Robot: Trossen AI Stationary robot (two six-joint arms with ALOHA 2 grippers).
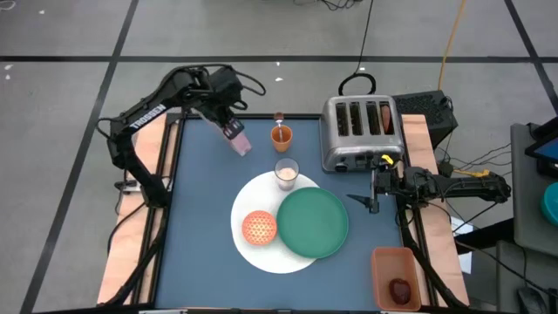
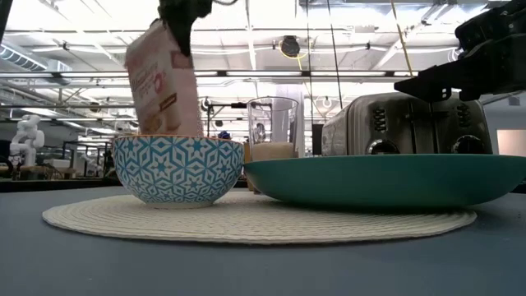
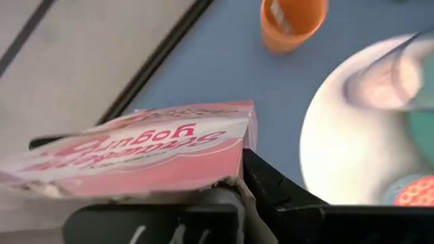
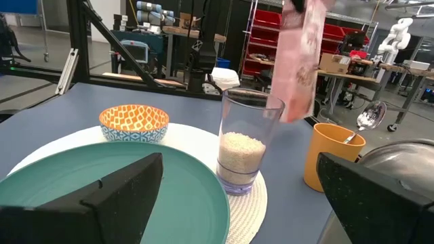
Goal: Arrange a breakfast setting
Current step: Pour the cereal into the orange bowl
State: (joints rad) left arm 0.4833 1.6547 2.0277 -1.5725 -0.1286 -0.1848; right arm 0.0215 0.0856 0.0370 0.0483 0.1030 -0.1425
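1. Breakfast setting pieces sit mid-surface: the large white round plate [image 1: 261, 249] carries the green plate [image 1: 314, 224] on its right side and the small orange bowl [image 1: 259, 227] on its left, with the milk glass [image 1: 287, 174] at its far edge.
2. Beyond the glass stands the orange cup [image 1: 281, 135] with a spoon [image 4: 359, 123] in it, and the brown bagel [image 1: 384, 116] sits in a slot of the silver toaster [image 1: 362, 133].
3. A dark red fruit [image 1: 400, 289] lies in a brown tray [image 1: 394, 277] at the surface's near right corner.
4. Left gripper [image 1: 228, 122] hangs above the far left of the surface, its fingers clamped on the pink cereal box [image 1: 237, 139], which is tilted and held well clear of the surface.
5. Right gripper [image 1: 370, 201] waits low just right of the green plate, in front of the toaster, fingers spread apart and holding nothing.
6. Risk, as I judge it: the box is gripped at one end only (a light carton can twist), so a quick swing could loosen it or spill cereal short of the bowl.
7. Right of the way from box to bowl stand the glass and the cup; a low path straying that way could knock either over.
8. Should the right arm go for the bagel, the toaster's wall and the plate's rim crowd it.
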